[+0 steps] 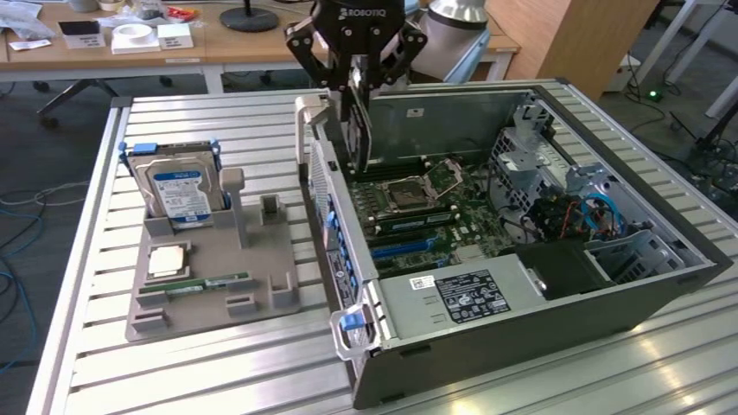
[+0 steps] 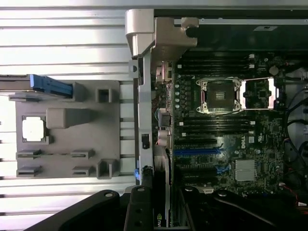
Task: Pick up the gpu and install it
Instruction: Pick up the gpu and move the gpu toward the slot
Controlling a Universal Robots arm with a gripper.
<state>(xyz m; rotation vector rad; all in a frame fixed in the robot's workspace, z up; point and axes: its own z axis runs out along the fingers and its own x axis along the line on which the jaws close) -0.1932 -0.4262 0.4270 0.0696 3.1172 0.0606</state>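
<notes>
The gpu [image 1: 361, 138] is a thin dark card hanging edge-down between the black fingers of my gripper [image 1: 366, 86], which is shut on it. It hangs over the open computer case [image 1: 645, 285], near the wall on the exterior view's left and above the motherboard [image 1: 427, 207]. Blue expansion slots [image 1: 403, 246] lie lower on the board. In the wrist view the card's edge [image 2: 161, 219] runs between the gripper [image 2: 163, 211] fingers, in line with the case wall and beside the blue slots [image 2: 197, 151].
A grey parts holder [image 1: 207, 303] stands at the exterior view's left of the case, carrying an upright blue-labelled hard drive [image 1: 179, 186], a CPU chip [image 1: 169, 259] and a green RAM stick [image 1: 213, 283]. The slatted metal table [image 1: 231, 372] surrounds both. Desks with clutter stand behind.
</notes>
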